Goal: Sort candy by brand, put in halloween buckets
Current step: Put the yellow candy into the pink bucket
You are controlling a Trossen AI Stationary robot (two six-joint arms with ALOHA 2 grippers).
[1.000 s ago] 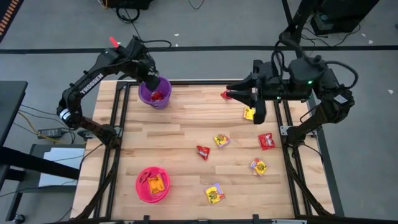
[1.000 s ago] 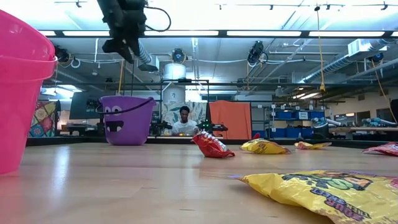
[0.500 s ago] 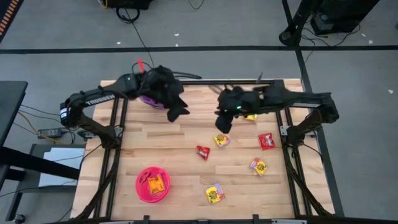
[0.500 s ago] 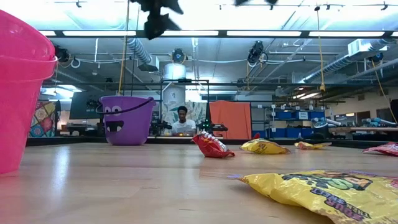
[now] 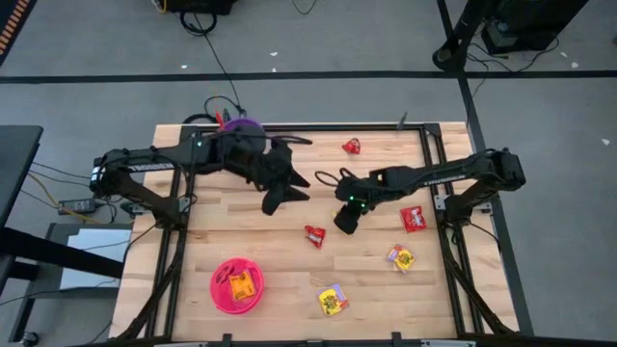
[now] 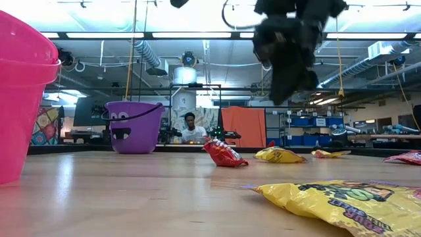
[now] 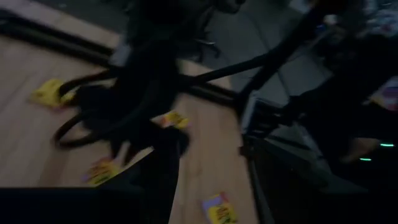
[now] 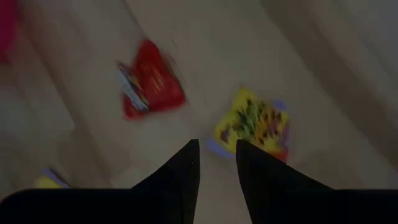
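The pink bucket, at seven o'clock on the table, holds a yellow and a red candy. The purple bucket at eleven is half hidden. Loose candy lies center and right. The right gripper hangs part-open, empty; the left gripper is released.

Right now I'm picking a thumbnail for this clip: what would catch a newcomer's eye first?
Probably the two dark arms reaching over the middle of the table, the right claw hovering open above a yellow packet with a red packet beside it. Next, the bright pink bucket at the near left, holding candy, and the purple bucket at the far left.
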